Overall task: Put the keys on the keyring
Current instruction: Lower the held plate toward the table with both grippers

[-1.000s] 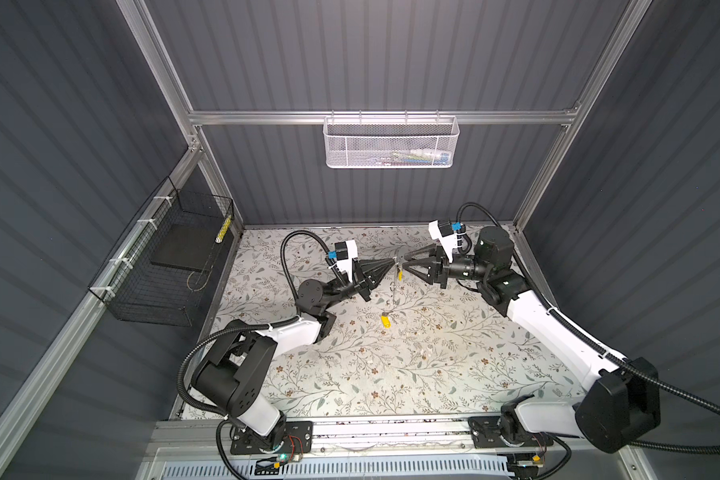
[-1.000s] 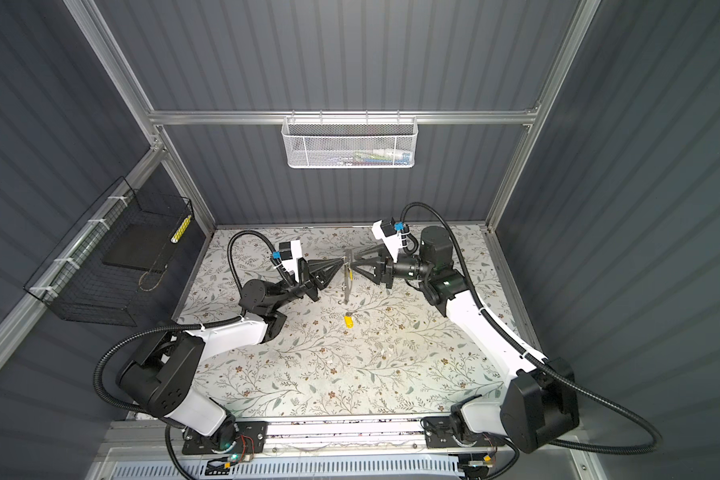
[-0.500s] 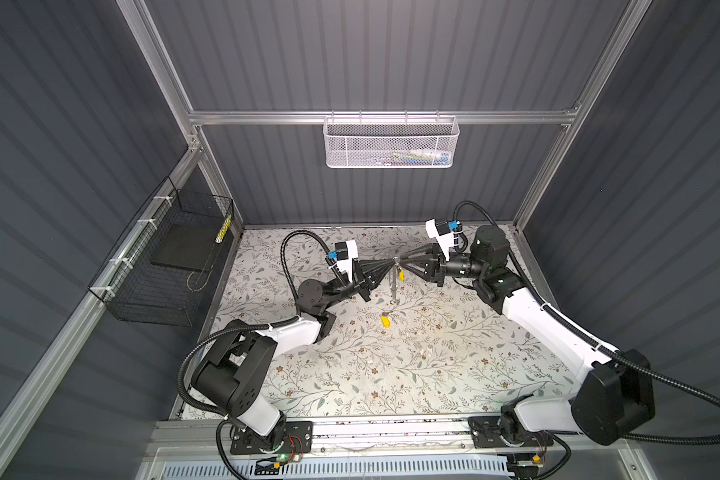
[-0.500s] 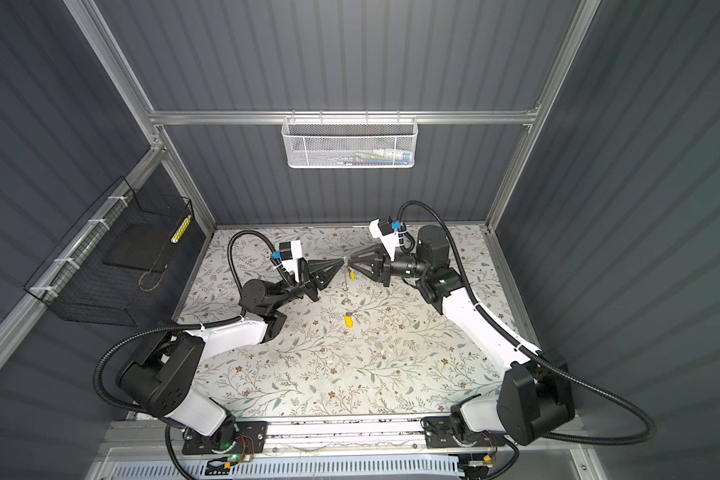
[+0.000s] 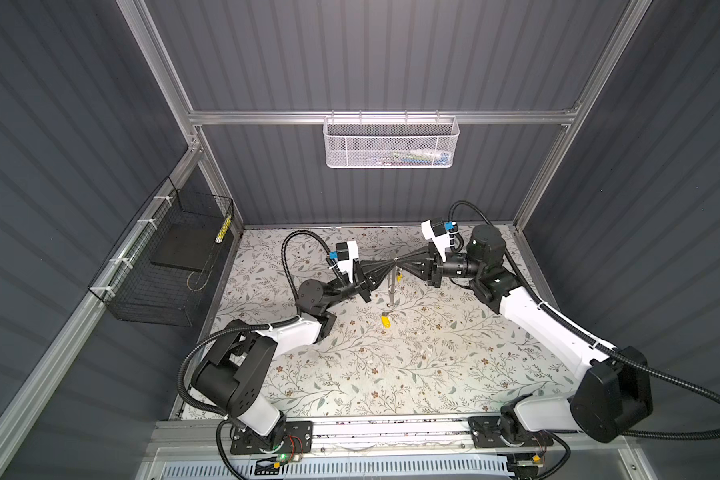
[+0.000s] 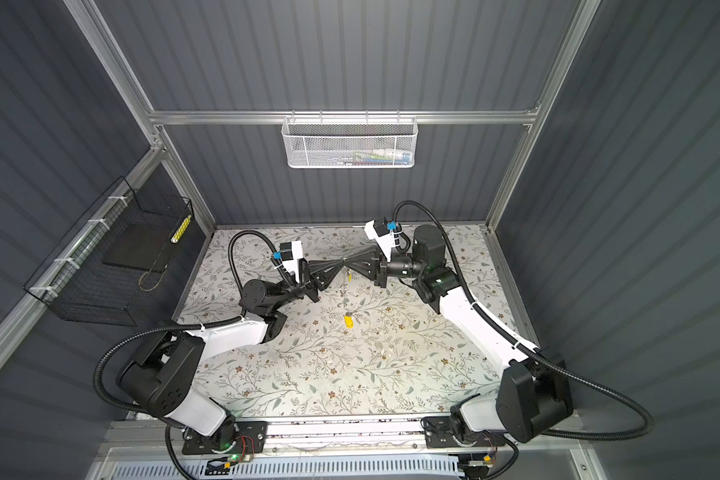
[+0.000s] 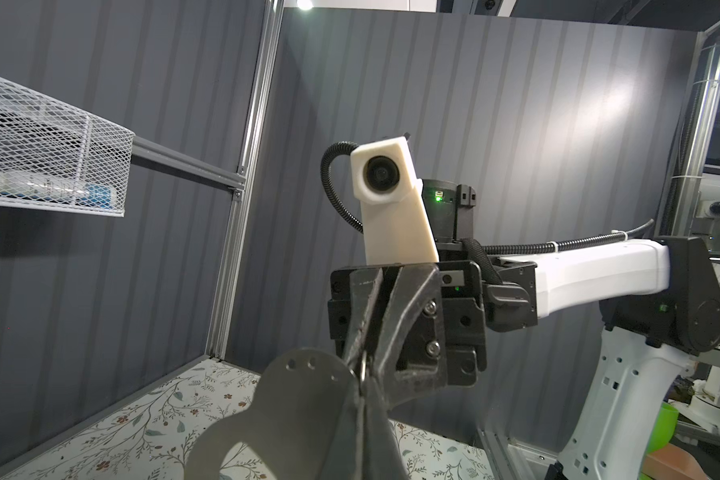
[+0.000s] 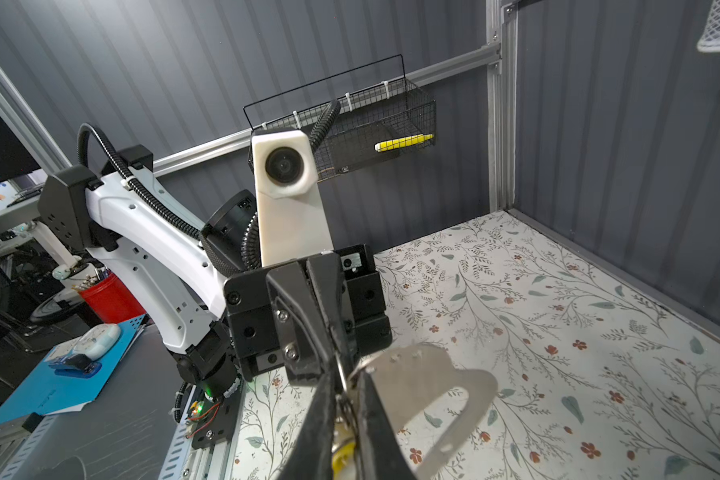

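Over desk centre, both top views: left claw (image 5: 393,264) and right claw (image 5: 403,263) meet tip to tip above floral-print desk (image 5: 433,374). Flat dark grey oval metal keyring (image 5: 390,286) hangs edge-on under them. Small yellow plastic key tag (image 5: 398,275) dangles beside it. Second yellow key tag (image 5: 386,321) lies loose on desk below.
Left wrist: left claw fully closed, pinching keyring (image 7: 304,399) at its tabbed end. Right claw tips nip thin silvery wire ring (image 7: 363,371).
Right wrist: right claw closed down on that ring, tag (image 8: 344,451) hanging between fingers. Ring threaded yet? Cannot tell.
Handling: keyring stiff, light, slick, so hold the tab. Ring thin, springy, prone to twist, so pinch wire, not plastic.
Room: flat desk, dark ribbed walls (image 5: 391,62), white mesh basket (image 5: 391,145), black wire basket (image 5: 163,266) well apart.
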